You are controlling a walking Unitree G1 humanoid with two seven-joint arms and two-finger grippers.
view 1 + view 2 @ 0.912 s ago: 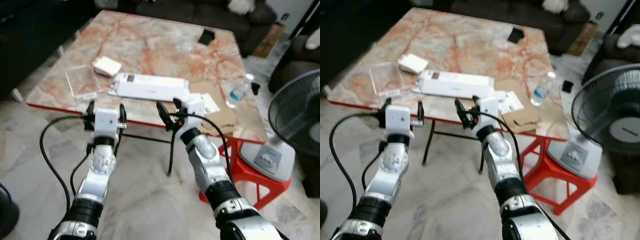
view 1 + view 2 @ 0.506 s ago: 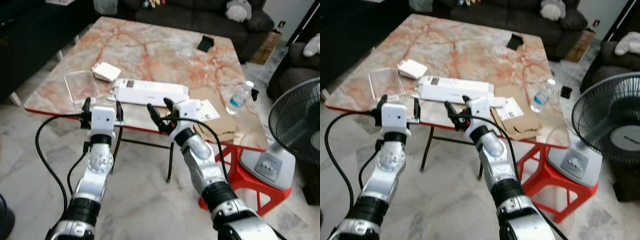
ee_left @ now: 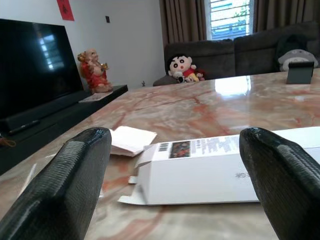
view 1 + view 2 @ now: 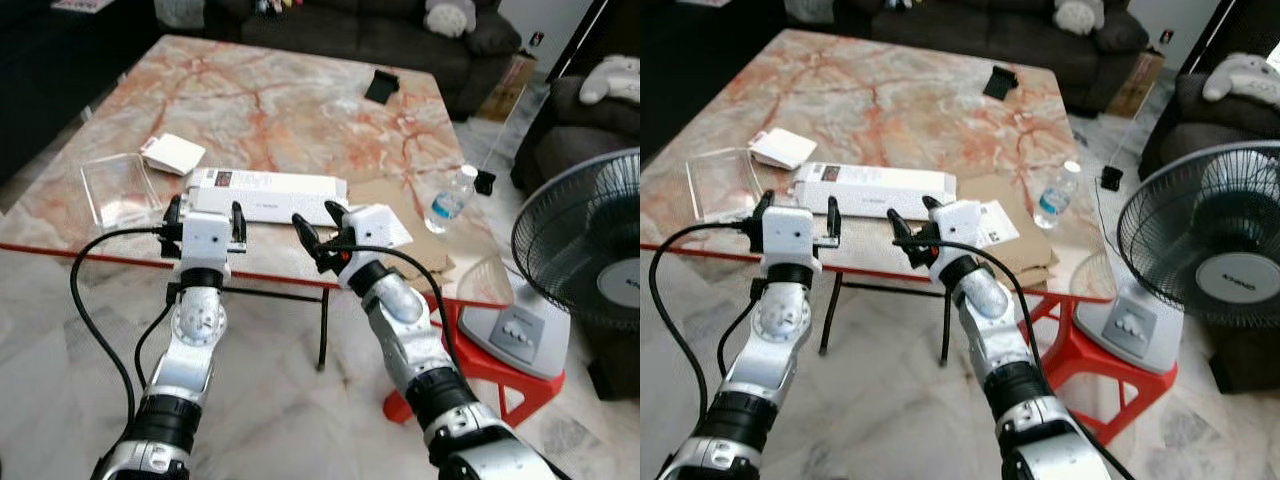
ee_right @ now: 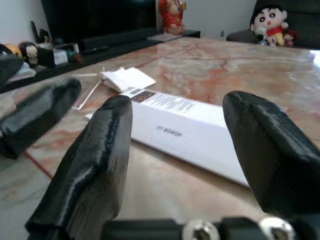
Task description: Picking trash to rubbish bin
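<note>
A long white box (image 4: 265, 192) lies near the front edge of the marble table (image 4: 290, 105). Left of it are a small white packet (image 4: 172, 153) and a clear plastic tray (image 4: 118, 188). To its right lie brown cardboard with a printed sheet (image 4: 405, 215) and a plastic water bottle (image 4: 448, 199). My left gripper (image 4: 205, 213) is open at the table's front edge, facing the box's left end (image 3: 210, 170). My right gripper (image 4: 319, 226) is open too, just before the box's right end (image 5: 185, 132). Neither holds anything.
A black phone-like thing (image 4: 381, 85) stands at the table's far side. A standing fan (image 4: 590, 250) is at the right, with a red stool frame (image 4: 485, 375) beside the table. Dark sofas line the back. Marble floor lies below my arms.
The whole view has shifted as I come nearer the table. Both grippers now sit closer to the front edge and the white box, still open and empty.
</note>
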